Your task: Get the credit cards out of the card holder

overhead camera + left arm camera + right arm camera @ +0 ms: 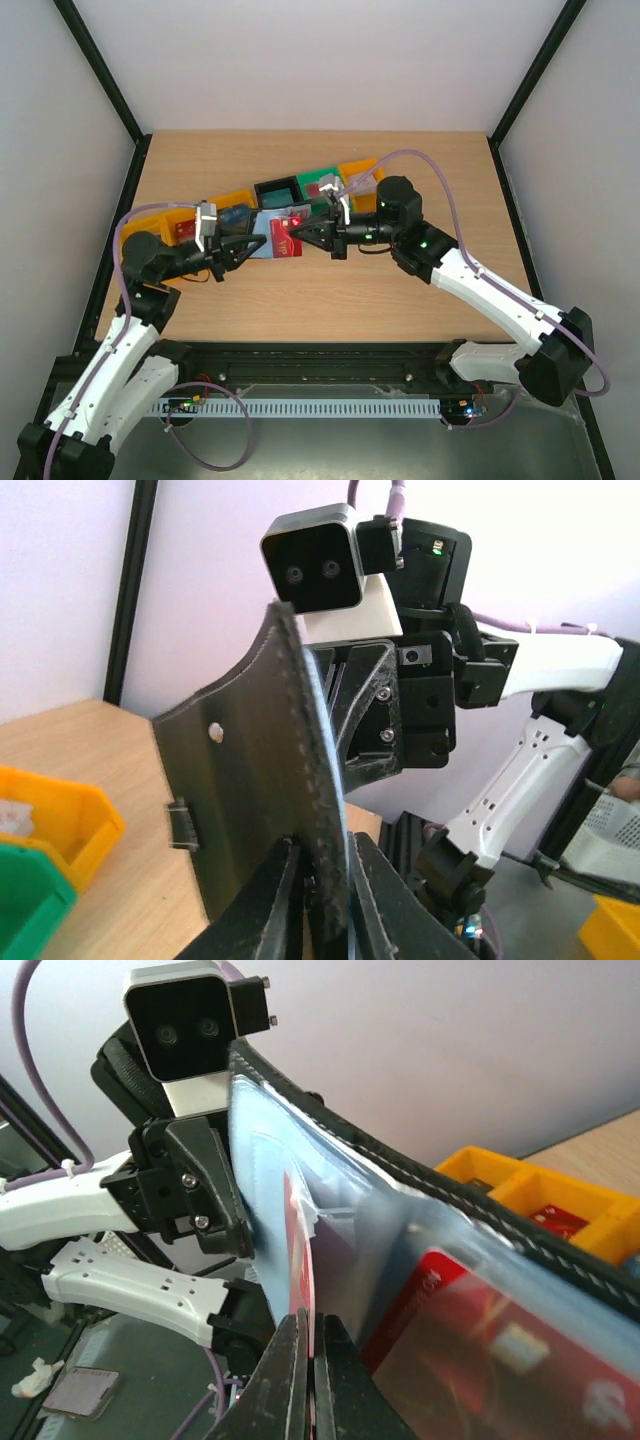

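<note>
Right gripper (312,1328) sits nearest, at the bottom centre of its own wrist view. Its two black fingers are pressed together on the lower edge of a red credit card (298,1250), which stands edge-on and rises straight up from the tips. Just behind that card, the open card holder (400,1240) sweeps from the upper centre down to the lower right of the frame. Its blue-grey pockets face the lens and its black stitched rim runs along the top. A second red card (470,1350) lies inside a translucent pocket at the lower right. Farther back, at the right edge, a yellow bin (520,1185) rests on the wooden table (600,1140). The other arm's wrist camera (180,1030) looks back from the upper left.

In the left wrist view, the left gripper (328,855) at the bottom centre pinches the holder's black outer flap, one finger on each side. The flap stands upright, with a snap stud (215,730) on its left face and a small tab (180,825) at its left edge.

Seen from the top view, the holder spans the gap between the two grippers in the middle of the frame, the red card at its right end. Beyond it, toward the upper part of the frame, a black bin (278,190) and a green bin (318,182) stand side by side.
</note>
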Robot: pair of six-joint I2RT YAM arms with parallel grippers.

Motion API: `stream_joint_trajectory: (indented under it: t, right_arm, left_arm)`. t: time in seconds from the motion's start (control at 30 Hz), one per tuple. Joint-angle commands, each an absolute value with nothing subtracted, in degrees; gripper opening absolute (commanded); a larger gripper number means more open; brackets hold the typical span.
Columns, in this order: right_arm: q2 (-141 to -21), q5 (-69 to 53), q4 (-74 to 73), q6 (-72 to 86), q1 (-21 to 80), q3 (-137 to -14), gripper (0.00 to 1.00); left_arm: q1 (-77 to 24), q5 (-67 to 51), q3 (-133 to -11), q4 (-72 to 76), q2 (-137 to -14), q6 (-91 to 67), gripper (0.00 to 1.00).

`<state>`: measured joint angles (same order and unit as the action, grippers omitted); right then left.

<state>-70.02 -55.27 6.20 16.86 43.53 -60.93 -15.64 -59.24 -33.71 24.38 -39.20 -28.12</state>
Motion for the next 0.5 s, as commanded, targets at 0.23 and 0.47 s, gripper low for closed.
stream_joint_trajectory:
  t: [0.23,0.47]
  right_arm:
    - [-62.63,-48.81,5.02,21.99,40.81,-46.58,0.02]
    - [-53.38,-41.65,-3.28,23.11,35.70,-36.83,0.02]
  left_arm:
    - [-23.46,-49.78,-21.13,31.90,-46.79,-39.95,0.02]
    - [-29.17,-47.98,-16.46,42.58,-58.25,-45.40,0.02]
